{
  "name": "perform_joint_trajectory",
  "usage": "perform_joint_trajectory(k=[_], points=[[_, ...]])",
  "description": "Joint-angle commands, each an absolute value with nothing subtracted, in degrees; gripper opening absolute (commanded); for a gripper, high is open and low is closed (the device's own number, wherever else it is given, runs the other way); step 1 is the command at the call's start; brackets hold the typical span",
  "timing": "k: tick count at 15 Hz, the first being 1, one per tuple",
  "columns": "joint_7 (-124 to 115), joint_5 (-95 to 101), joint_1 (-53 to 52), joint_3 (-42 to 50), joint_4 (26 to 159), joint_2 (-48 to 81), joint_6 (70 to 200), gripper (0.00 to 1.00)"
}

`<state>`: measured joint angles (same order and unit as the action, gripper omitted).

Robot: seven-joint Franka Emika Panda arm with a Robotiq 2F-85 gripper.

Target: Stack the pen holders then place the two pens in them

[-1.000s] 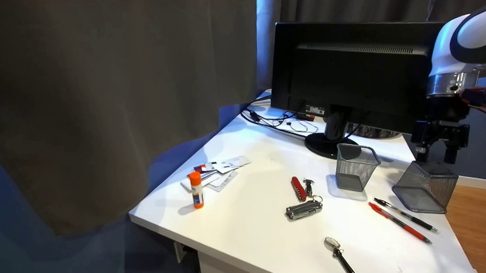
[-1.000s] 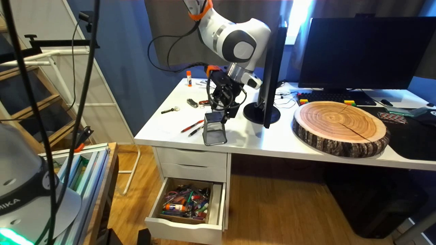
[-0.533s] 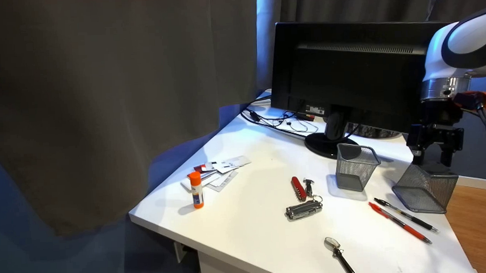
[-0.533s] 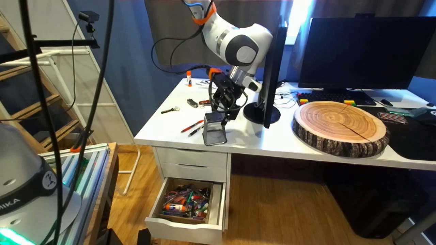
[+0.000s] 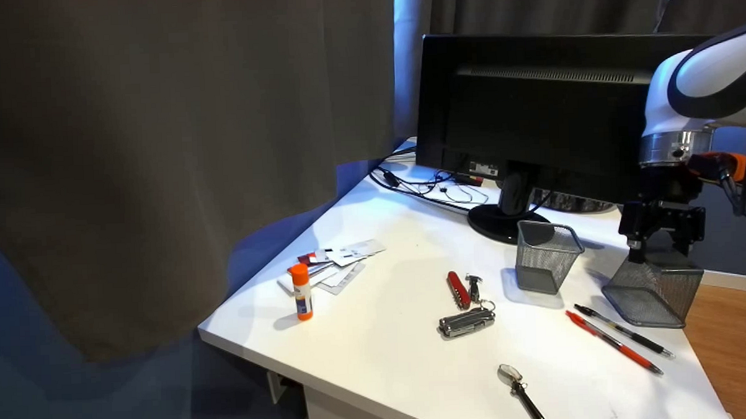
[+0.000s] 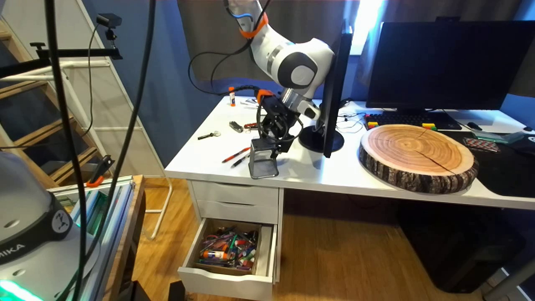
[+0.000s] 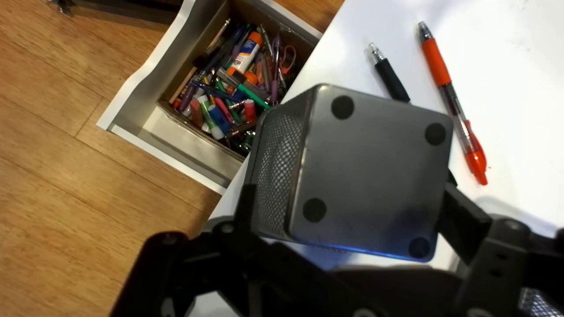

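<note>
Mesh pen holder (image 7: pixel 372 171) stands vertical, mouth-down, inside wide-spread end effector (image 5: pixel 660 253), hiding black pen's (image 7: pixel 391 78) middle in wrist view.

Bare desk (image 5: pixel 584 284) separates the upturned holder (image 5: pixel 658 289) from the upright holder (image 5: pixel 548 256), with the monitor (image 5: pixel 550 116) blocking behind.
</note>
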<state>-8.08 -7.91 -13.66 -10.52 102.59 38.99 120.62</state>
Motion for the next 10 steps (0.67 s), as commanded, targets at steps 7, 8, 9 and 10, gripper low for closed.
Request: perform_joint_trajectory(k=[7,8,9,10], points=[[-9.39,-11.99,-13.02,-11.05,101.67,39.17,118.36,0.59],[-10.2,-12.6,-13.17,-11.01,102.38,38.28,118.89,0.59],[-11.01,-13.1,-13.34,-10.95,103.03,37.5,119.11,0.59],[-12.09,-13.69,-13.56,-11.02,103.97,36.35,119.24,0.58]])
